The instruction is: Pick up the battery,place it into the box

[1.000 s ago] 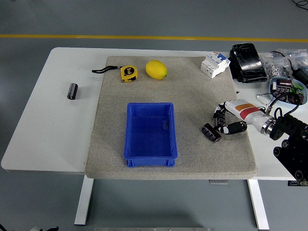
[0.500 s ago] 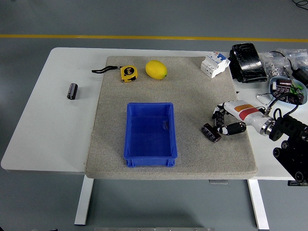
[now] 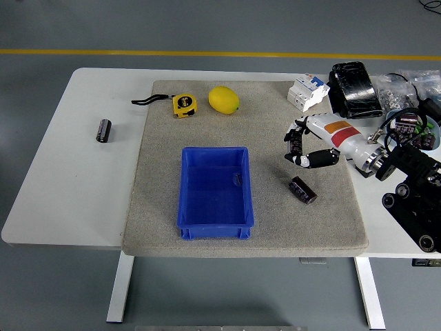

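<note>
Grey mat (image 3: 275, 221): battery (image 3: 302, 189) near edge.

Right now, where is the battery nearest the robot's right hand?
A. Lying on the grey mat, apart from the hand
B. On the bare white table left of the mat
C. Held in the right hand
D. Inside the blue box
C: one battery lies on the grey mat right of the blue box, and the right hand hangs above and beyond it, fingers holding another.
</note>
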Available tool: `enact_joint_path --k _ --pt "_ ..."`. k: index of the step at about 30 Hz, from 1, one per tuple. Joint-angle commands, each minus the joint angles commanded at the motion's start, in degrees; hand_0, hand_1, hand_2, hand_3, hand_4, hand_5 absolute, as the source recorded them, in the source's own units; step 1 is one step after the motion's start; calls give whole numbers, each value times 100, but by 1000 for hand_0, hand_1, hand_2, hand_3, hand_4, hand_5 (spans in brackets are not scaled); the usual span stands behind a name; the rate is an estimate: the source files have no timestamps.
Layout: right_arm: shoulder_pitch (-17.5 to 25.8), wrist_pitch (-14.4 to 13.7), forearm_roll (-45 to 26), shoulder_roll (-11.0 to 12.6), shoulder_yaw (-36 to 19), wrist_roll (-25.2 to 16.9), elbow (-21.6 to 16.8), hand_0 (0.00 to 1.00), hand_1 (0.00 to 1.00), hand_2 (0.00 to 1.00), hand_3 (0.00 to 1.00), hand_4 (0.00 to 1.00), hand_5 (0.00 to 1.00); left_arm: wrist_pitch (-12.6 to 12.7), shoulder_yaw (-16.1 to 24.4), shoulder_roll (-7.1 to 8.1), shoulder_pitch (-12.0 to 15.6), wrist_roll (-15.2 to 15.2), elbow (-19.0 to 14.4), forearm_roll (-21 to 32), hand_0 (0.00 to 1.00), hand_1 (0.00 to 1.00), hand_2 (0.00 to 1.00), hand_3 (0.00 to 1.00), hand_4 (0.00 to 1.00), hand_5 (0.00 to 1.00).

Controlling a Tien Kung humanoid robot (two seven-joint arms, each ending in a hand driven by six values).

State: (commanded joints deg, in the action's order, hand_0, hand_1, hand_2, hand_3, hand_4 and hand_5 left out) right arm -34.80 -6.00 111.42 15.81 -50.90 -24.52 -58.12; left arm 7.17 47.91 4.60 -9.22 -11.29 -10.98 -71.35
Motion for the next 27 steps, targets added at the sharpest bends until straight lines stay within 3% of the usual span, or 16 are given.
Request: enact_joint_path --k 8,9,10,15,16,21,22,27 --pt "-308 258 -398 -105 694 170 -1048 498 474 532 487 678 156 0 -1 19 -45 2 -2 -12 497 515 545 668 630 751" --pt "-355 347 -346 -157 776 223 -1116 498 474 532 487 678 156 1 1 22 -49 3 -2 -15 497 515 545 668 630 751" --pt "-399 430 -294 -205 848 264 -1158 553 536 570 514 717 177 2 12 23 -53 2 -1 -26 496 515 536 668 630 751" --pt "-612 708 -236 -387 1170 373 -1104 553 536 570 514 717 177 9 62 31 -99 2 1 -85 496 515 536 668 630 751" --pt "-637 725 -244 -409 1204 384 -1072 644 631 720 908 858 235 13 82 29 -104 2 2 -103 493 508 531 668 630 751" --pt "-685 839 -216 -452 1221 415 -938 644 631 720 908 858 235 35 167 21 -140 3 4 -164 493 508 531 668 630 751" --pt "-684 847 -235 -438 1220 407 -930 790 755 863 998 963 262 34 185 23 -139 2 4 -179 492 505 528 667 629 750" --pt "-664 858 -667 -400 1217 380 -865 790 755 863 998 963 262 29 247 21 -121 -16 2 -232 492 505 528 667 629 750"
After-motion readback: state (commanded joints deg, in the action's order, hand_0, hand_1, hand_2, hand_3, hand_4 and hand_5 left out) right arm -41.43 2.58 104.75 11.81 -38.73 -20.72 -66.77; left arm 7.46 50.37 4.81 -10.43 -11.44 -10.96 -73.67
